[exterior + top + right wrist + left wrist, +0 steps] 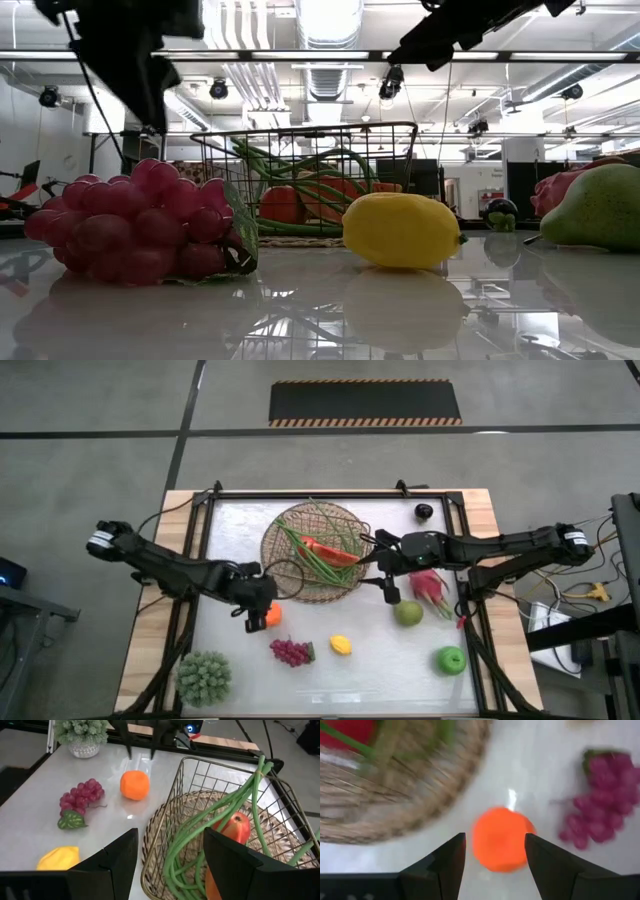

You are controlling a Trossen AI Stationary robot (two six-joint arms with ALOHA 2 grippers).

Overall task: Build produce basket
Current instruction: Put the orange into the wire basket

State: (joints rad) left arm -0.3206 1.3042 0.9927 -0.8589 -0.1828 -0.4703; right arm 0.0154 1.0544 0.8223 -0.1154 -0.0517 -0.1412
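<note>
The basket (315,550) has a round woven tan base and dark wire walls. It stands at the table's far middle and holds long green stalks (227,815), a red apple (234,827) and a red-orange piece. My left gripper (495,837) is open and hovers over the orange (502,839), just off the basket's near left side, with one finger on either side. In the right wrist view that gripper (141,751) stands clear above the orange (134,785). My right gripper (170,832) is open at the basket's right rim (362,555).
On the near half lie purple grapes (291,651), a lemon (341,645), a pear (407,612), a pink dragon fruit (428,585) and a green apple (451,659). A potted green plant (204,677) stands at the near left corner. A small dark item (424,511) sits far right.
</note>
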